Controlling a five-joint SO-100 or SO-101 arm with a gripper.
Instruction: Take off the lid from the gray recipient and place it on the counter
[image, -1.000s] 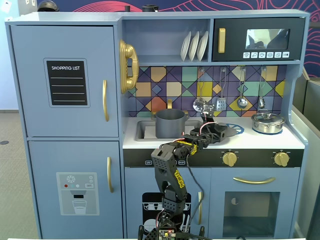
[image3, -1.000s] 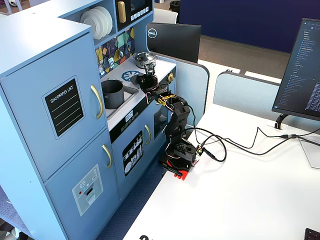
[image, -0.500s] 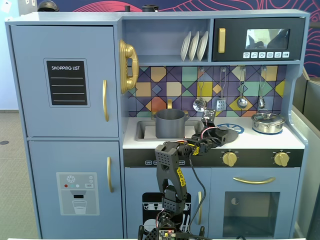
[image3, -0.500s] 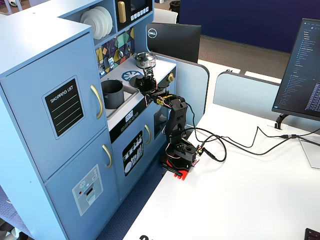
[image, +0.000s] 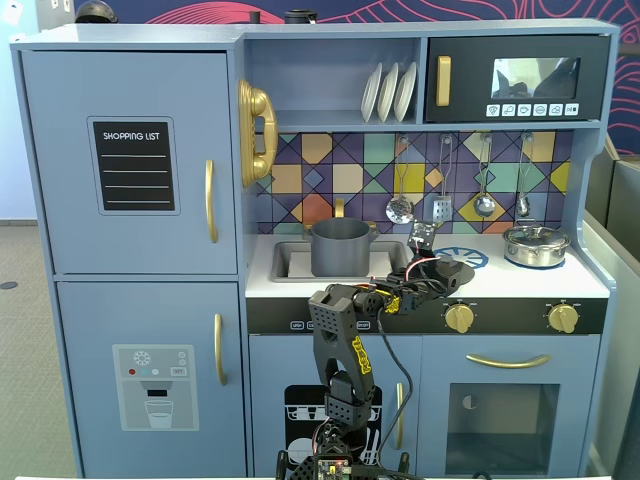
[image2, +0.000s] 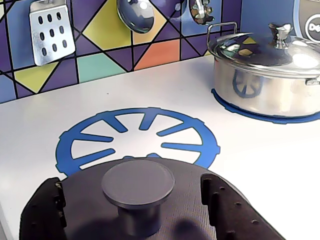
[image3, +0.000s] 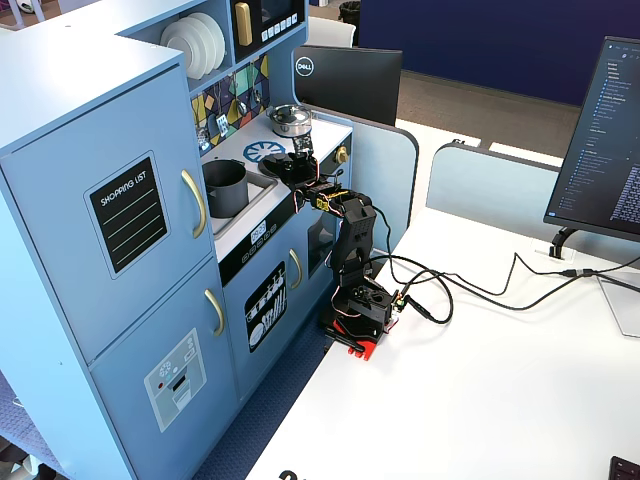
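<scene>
The dark gray lid (image2: 185, 200) with its round knob (image2: 138, 183) lies flat on the white counter (image2: 260, 160), overlapping the near edge of the blue burner circle (image2: 80, 145). My gripper (image2: 130, 182) is open. Its two black fingers stand wide on either side of the knob without touching it. In a fixed view the lid (image: 455, 272) shows under the gripper (image: 432, 266) at the counter's front. The gray recipient (image: 340, 247) stands uncovered in the sink to the left, also seen in the other fixed view (image3: 225, 188).
A shiny steel pot (image2: 265, 75) with its own lid stands on the right burner, close behind right. Utensils (image: 400, 208) hang on the tiled back wall. The stove knobs (image: 459, 318) sit just below the counter edge.
</scene>
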